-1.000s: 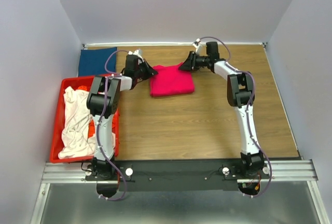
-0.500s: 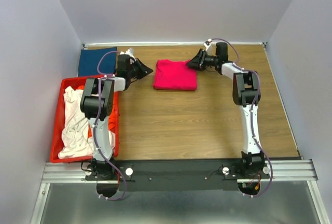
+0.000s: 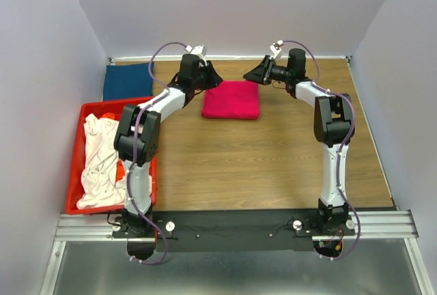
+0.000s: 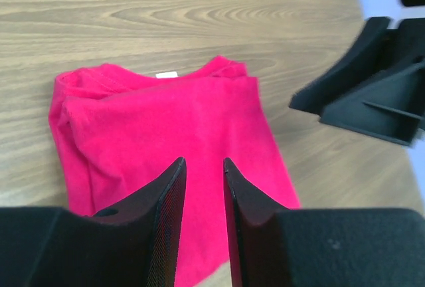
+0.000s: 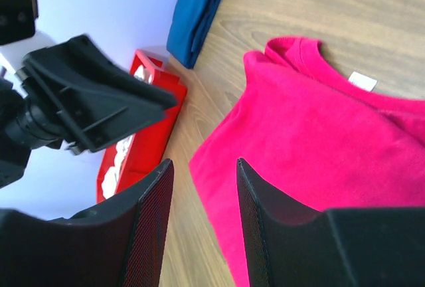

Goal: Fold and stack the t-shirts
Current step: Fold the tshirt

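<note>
**Two corners, one level lift**

Nearest, on the left, the red crate [image 3: 87,109] holds a crumpled cream-white t-shirt [image 3: 99,162], with an orange t-shirt [image 3: 121,169] showing at its edge. Neither is folded. Further up the wooden table [image 3: 259,165], the magenta-pink t-shirt [image 3: 231,100] lies folded into a neat rectangle. Over its far edge hover the left gripper [image 4: 204,161], fingers parted only narrowly, and the right gripper [image 5: 204,162], parted somewhat wider. Neither holds anything. Beyond, in the far left corner, the dark blue t-shirt [image 3: 128,81] lies folded flat. The step looks like lifting the pink shirt onto the blue one. To do it well, both grippers should drop together, pinch every layer at the two far corners, and carry it level so the folds do not open.
</note>
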Robot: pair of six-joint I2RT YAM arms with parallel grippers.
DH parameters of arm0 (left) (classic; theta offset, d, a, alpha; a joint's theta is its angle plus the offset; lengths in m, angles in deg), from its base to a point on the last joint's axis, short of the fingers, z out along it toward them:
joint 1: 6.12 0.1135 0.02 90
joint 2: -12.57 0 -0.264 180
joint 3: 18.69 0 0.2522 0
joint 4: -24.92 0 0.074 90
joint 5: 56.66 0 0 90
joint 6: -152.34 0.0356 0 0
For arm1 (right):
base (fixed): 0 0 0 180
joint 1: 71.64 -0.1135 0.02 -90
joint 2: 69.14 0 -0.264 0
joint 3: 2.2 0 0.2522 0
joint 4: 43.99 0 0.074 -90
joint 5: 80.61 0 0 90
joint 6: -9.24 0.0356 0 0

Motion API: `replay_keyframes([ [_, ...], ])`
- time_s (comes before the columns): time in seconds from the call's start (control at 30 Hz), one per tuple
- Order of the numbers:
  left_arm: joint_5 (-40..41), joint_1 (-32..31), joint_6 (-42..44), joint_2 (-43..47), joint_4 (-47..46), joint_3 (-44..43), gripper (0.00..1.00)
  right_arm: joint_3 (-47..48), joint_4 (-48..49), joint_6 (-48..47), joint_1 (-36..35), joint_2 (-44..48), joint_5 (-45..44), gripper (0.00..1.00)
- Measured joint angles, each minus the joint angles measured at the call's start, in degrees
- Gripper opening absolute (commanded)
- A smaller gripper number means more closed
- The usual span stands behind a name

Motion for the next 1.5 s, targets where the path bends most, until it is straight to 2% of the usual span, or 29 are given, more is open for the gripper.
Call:
replay_keyframes([
  [0.17,6.0,-1.7,3.7,-8.6,8.5,-7.1,0.36,-0.3,0.5,0.4,-1.1,-2.9,-0.3,0.50],
  [0.33,10.5,-1.2,4.6,-12.0,14.4,-7.4,0.36,-0.8,0.5,0.4,-1.5,-7.2,-1.3,0.50],
  [0.4,11.8,-0.6,4.4,-11.5,14.8,-7.0,0.33,-1.4,0.5,0.5,-1.2,-8.4,-2.0,0.50],
  [0.63,10.8,3.2,2.0,-8.6,13.6,-2.4,0.34,-1.9,0.2,1.0,0.1,-9.0,-2.4,0.50],
  [0.83,9.4,4.2,0.9,-0.3,13.4,5.7,0.37,-4.6,-2.6,0.5,0.7,-4.3,-3.2,0.50],
  [0.97,4.4,4.1,-0.2,8.6,9.7,12.2,0.36,-12.1,0.1,3.7,0.4,4.3,-3.1,0.53],
  [1.13,-4.3,3.9,-3.4,16.1,-1.3,20.1,0.36,-19.1,7.7,8.9,-3.3,10.8,-2.2,0.54],
  [1.23,-8.1,3.8,-6.0,14.5,-6.6,23.5,0.35,-20.5,11.1,11.2,-6.5,9.7,-1.9,0.55],
  [1.33,-10.9,4.1,-9.4,9.3,-10.8,25.7,0.33,-20.6,13.9,13.2,-7.9,5.7,-1.6,0.55],
  [1.43,-13.2,5.5,-12.8,3.3,-12.5,27.3,0.33,-20.7,15.0,14.2,-7.0,0.4,-1.7,0.54],
  [1.5,-14.6,6.6,-14.4,2.6,-13.9,28.4,0.33,-21.3,16.6,17.0,-5.4,-2.7,-0.4,0.54],
])
